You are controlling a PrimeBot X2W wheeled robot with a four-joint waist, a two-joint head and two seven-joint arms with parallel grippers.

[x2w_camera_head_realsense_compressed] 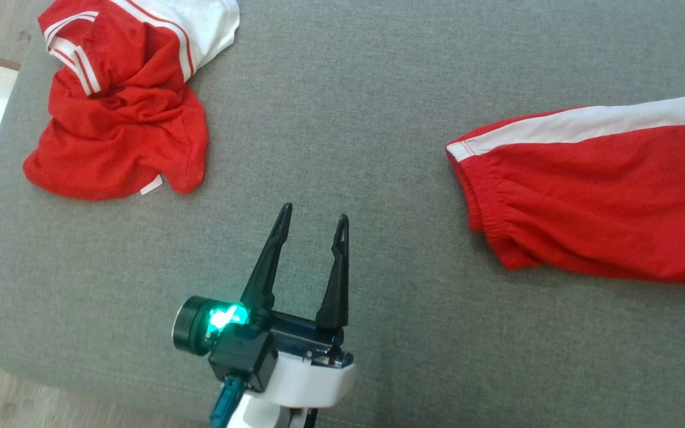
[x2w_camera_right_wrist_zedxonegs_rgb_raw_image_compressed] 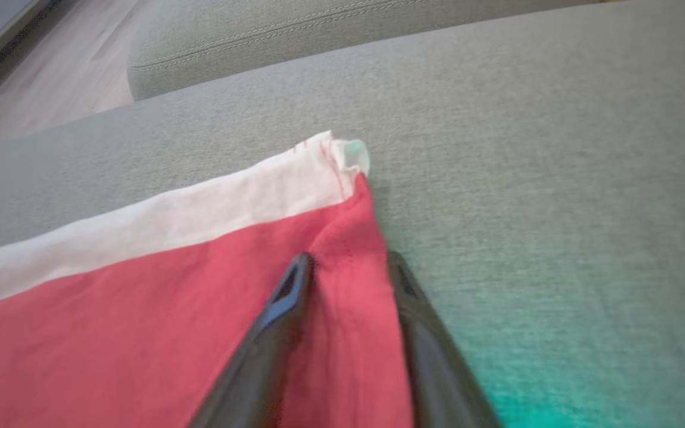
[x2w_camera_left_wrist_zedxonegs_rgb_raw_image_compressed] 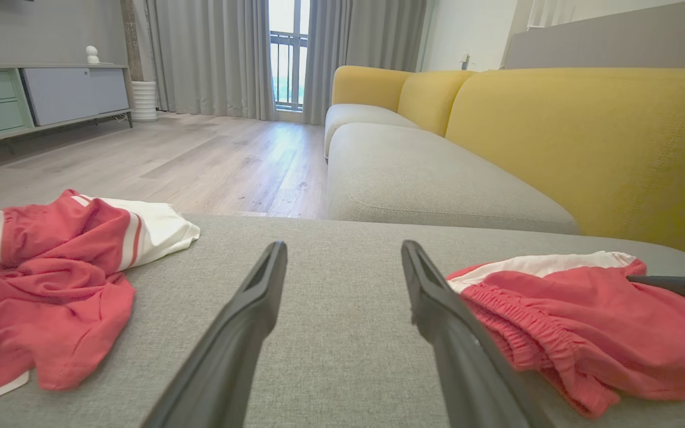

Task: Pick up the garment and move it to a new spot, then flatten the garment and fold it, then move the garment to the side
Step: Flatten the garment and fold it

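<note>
Here my right gripper (x2w_camera_right_wrist_zedxonegs_rgb_raw_image_compressed: 348,261) straddles a raised fold at the corner of the red shorts (x2w_camera_right_wrist_zedxonegs_rgb_raw_image_compressed: 140,309) on the grey cushion (x2w_camera_right_wrist_zedxonegs_rgb_raw_image_compressed: 556,178), whether pinching I cannot tell, while my left gripper (x2w_camera_head_realsense_compressed: 314,213) hovers spread wide nearby, presumably keeping clear.

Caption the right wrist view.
Right gripper straddles an edge of the red garment, near its white stripe, on a grey cushion.

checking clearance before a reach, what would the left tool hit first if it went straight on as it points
Nothing close: the left tool points over bare grey cushion, between the crumpled garment and the red shorts. Past the cushion's edge the sofa seat would likely come first, though depth is unclear.
</note>
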